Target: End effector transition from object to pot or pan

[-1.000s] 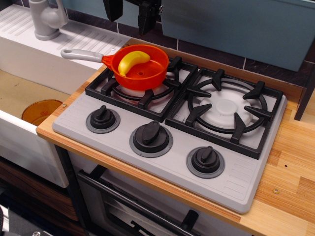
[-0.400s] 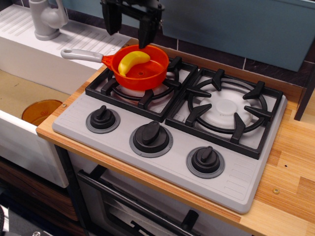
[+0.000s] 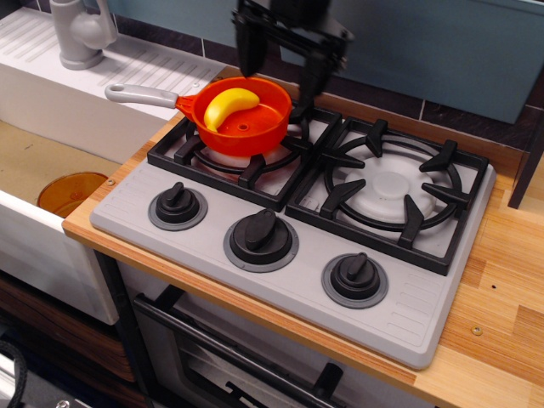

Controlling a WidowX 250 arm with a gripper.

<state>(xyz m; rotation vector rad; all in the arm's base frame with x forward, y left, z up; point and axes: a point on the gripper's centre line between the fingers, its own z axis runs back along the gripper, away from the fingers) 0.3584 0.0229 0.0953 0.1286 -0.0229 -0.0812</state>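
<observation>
The orange toy saucepan with a light-grey handle sits on the left burner of the toy stove. A yellow banana lies inside it. My black gripper hangs above the pan's far right rim, prongs pointing down and spread apart, holding nothing. One prong is over the pan's back edge, the other is just right of the pan.
A grey faucet and white sink lie to the left, with an amber round dish down in the basin. The right burner is bare. Three black knobs line the stove front. A blue wall panel stands behind.
The gripper has come down and shifted right, from above the pan's back left rim to above its back right rim. The pan and banana have not moved.
</observation>
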